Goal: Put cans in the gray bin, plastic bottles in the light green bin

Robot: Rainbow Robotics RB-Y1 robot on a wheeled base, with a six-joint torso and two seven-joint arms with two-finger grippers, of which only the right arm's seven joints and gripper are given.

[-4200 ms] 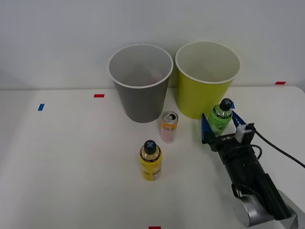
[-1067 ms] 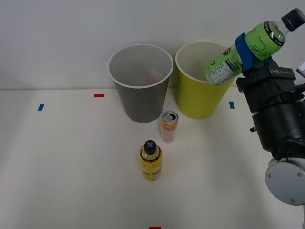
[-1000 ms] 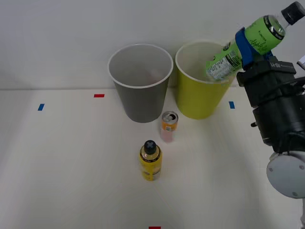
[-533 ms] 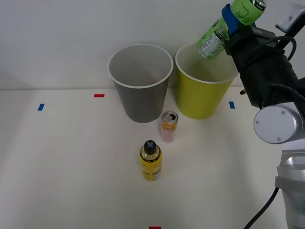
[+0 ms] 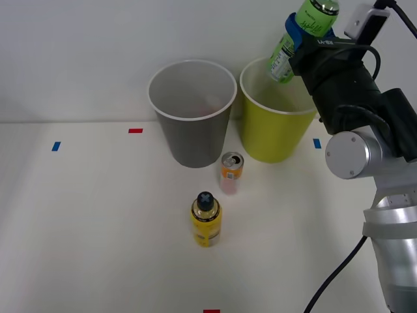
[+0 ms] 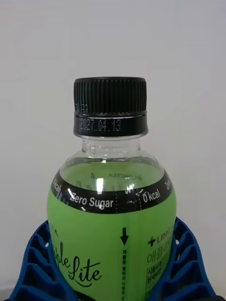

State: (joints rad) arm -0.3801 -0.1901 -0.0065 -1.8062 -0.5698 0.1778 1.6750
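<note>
The right gripper (image 5: 306,27), jaws clamped on the bright green plastic bottle (image 5: 301,36), has swung it above the lime round bin (image 5: 277,127); release looks next

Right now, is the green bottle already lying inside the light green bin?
No, the green bottle is held in the right gripper, tilted in the air above the light green bin's rim.

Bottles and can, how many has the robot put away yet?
None is in a bin yet. The right tool holds the green plastic bottle tilted above the round yellow-green bin. The yellow black-capped bottle and the small orange-topped can stand on the table; the can goes in the dark gray bin.
</note>
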